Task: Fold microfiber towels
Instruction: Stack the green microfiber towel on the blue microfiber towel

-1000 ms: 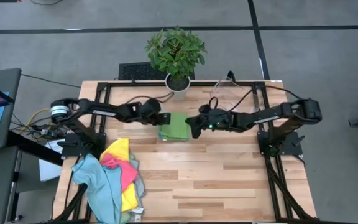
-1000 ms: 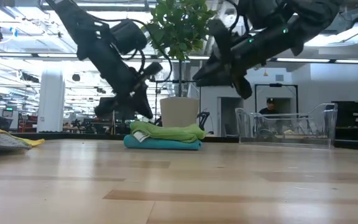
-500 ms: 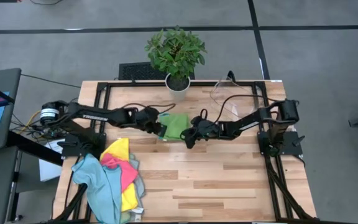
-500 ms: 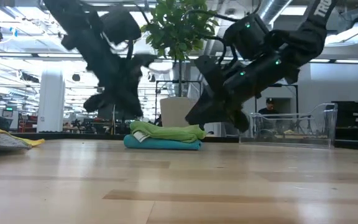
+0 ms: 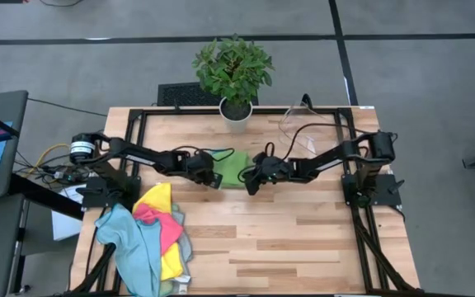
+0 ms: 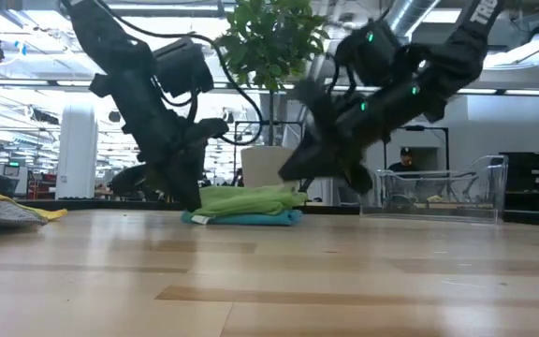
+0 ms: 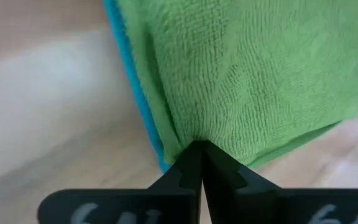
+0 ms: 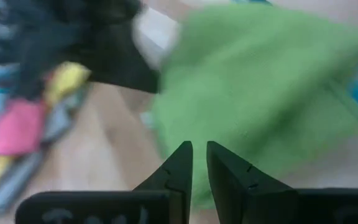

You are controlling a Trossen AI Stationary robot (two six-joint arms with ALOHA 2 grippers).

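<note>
Both arms reach in toward the middle of the high view, slightly below centre. The left gripper (image 5: 214, 176) comes from the left edge, its fingers (image 7: 191, 168) pressed together. The right gripper (image 5: 249, 185) comes from the right, its fingers (image 8: 180, 167) slightly apart.

Two folded microfiber towels, bright green (image 5: 232, 167) over blue (image 6: 251, 218); one heap of unfolded towels (image 5: 157, 235); one potted green plant (image 5: 233, 73); one clear plastic bin (image 6: 435, 190).

Green towel (image 6: 249, 198) lay folded atop blue towel (image 6: 251, 218) on table (image 6: 269, 281); left gripper (image 6: 187, 192) and right gripper (image 6: 312, 168) flanked them; bin (image 6: 433, 192) stood beyond.
</note>
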